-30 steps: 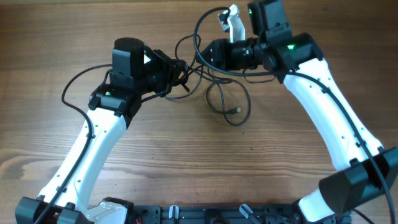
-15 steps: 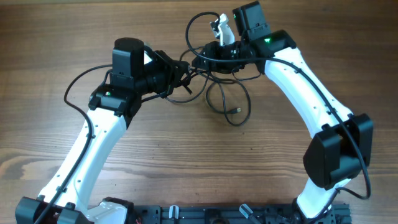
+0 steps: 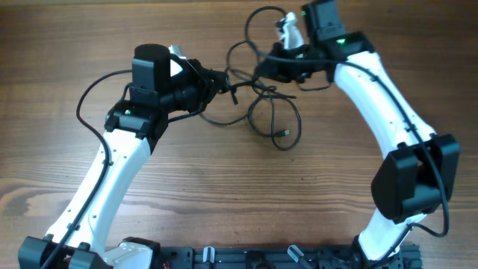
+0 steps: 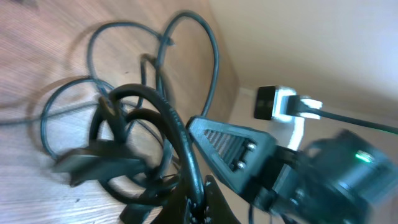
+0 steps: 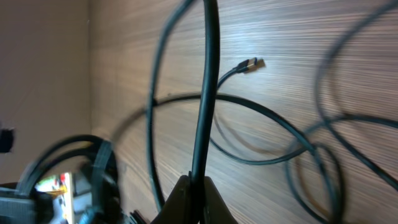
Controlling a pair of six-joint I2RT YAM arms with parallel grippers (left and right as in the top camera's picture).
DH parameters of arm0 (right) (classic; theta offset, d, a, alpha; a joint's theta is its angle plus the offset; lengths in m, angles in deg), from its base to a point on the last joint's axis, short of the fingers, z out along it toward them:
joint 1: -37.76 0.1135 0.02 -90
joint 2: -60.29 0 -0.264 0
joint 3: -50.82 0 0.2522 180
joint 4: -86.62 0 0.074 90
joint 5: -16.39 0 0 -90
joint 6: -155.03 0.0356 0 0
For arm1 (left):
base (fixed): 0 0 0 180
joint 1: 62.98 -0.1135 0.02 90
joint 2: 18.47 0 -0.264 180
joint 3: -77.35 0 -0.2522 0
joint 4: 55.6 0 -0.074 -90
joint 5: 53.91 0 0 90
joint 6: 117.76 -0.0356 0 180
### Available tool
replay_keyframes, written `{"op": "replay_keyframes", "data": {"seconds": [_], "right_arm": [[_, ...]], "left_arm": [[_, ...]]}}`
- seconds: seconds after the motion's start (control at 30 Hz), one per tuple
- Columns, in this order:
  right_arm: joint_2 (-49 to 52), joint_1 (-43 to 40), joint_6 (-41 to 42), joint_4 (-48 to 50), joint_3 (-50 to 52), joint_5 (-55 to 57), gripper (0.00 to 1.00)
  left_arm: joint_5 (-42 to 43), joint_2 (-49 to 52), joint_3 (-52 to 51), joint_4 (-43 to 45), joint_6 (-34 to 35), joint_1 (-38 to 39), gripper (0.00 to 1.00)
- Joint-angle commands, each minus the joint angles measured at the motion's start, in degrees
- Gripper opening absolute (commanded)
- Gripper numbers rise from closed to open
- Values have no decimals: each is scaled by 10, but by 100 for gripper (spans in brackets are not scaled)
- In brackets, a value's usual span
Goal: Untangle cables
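On the wooden table (image 3: pixel 89 45) the two arms meet near the far edge with the cables (image 3: pixel 272 123) strung between them. Over the last second the right arm has swung in from the right, dropped its wrist toward the tangle and then drawn back a little toward the far right. Its right gripper (image 3: pixel 267 69), which stood partly open a second ago, has now clamped on one strand; the right wrist view shows that cord running straight up from between the closed fingers. The left gripper (image 3: pixel 222 78) has stayed where it was, pinched shut on a thicker strand in the knot, as the left wrist view shows. Both ends of the snarl now look held, so I judge that pulling apart can begin. One loose loop lies on the table between the arms, ending in a small plug (image 3: pixel 282 133)
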Motion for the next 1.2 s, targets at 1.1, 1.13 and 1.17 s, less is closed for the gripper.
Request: {"op": "replay_keyframes", "data": {"seconds": [1.1,1.13,1.17], "right_arm": [[10,-148,-73,-66,1,146,4],[10,-148,-85,-66,1,141,4],[10,-147,-90,-68,1,139,4]], "left_arm": [[51,-12,8,-114,-212,-121,4],[50,-12,8,-114,-225,-121,4],[47,-12,8,-114,-238,-121,4]]}}
